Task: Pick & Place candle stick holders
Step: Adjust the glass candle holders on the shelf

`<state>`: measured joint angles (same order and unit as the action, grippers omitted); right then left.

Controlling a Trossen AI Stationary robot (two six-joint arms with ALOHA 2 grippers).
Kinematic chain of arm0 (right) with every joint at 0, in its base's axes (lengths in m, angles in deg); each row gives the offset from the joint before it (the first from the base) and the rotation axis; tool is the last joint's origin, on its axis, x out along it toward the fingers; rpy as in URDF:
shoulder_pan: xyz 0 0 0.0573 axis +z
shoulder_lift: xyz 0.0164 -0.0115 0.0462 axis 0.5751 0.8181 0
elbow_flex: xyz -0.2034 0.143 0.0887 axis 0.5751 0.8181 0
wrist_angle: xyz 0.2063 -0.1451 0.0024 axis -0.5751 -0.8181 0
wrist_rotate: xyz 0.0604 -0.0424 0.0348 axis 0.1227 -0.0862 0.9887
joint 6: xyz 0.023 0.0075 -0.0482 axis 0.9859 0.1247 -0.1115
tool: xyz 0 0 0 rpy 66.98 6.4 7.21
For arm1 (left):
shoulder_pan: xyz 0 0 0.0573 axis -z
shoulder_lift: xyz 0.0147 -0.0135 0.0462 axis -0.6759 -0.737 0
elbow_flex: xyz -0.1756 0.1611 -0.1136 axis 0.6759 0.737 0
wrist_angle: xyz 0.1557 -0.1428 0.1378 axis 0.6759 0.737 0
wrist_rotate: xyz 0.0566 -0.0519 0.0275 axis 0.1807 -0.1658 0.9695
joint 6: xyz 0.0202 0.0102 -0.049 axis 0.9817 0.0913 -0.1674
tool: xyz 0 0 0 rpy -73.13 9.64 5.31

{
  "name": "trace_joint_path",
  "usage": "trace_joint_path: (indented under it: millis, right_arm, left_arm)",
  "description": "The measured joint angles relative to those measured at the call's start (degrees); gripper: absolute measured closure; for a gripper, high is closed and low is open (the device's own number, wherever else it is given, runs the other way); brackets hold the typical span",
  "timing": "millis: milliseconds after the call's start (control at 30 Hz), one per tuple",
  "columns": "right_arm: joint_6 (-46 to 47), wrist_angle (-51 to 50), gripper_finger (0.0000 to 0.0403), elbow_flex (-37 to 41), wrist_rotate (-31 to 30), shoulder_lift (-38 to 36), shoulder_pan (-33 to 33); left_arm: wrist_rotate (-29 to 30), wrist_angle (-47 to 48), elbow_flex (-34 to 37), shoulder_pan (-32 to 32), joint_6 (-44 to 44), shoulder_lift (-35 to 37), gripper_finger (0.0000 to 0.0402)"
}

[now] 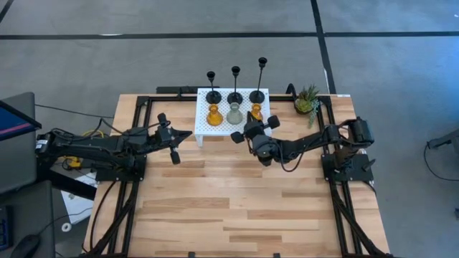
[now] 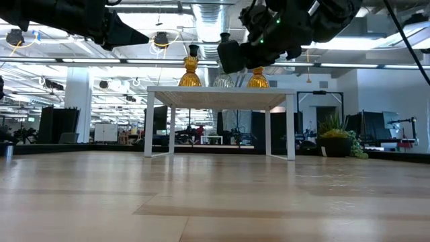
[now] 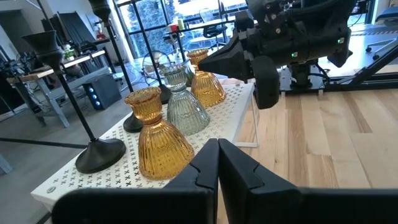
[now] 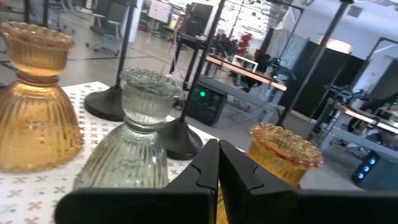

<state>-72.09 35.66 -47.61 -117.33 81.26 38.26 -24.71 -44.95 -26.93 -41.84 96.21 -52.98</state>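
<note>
Six candle stick holders stand on the white perforated stand (image 1: 204, 126) at the table's far middle. Three thin black ones (image 1: 235, 97) are in the far row. In the near row are an amber glass one (image 1: 214, 115), a grey-green one (image 1: 234, 114) and a second amber one (image 1: 257, 110). My left gripper (image 1: 191, 134) is shut and empty, just left of the stand's near left corner, pointing at it. My right gripper (image 1: 248, 125) is shut and empty, raised over the stand's near right edge, close in front of the right amber holder (image 4: 283, 155).
A small potted green plant (image 1: 307, 99) stands at the table's far right, beside the right arm. The stand sits on legs above the table (image 2: 222, 93). Bare wooden table top (image 1: 229, 201) stretches from the stand to the near edge.
</note>
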Motion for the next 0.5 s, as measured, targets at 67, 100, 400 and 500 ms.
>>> trace_joint_path:
  millis: [67,100,400,500]
  right_arm:
    - [0.0,0.0,0.0403,0.0,-1.4,0.0,0.0]
    - [-0.1,-0.2,0.0403,0.0,-2.0,0.0,0.0]
    - [-0.1,-1.3,0.0403,0.0,-4.7,0.0,0.0]
    - [-0.1,-1.5,0.0403,0.0,-5.7,0.0,0.0]
  left_arm:
    - [0.0,0.0,0.0,0.0,0.0,0.0,0.0394]
    - [0.0,0.0,0.0,0.0,0.0,0.0,0.0394]
    - [0.0,0.0,0.0,0.0,0.0,0.0,0.0394]
    - [0.0,0.0,0.0,0.0,0.0,0.0,0.0394]
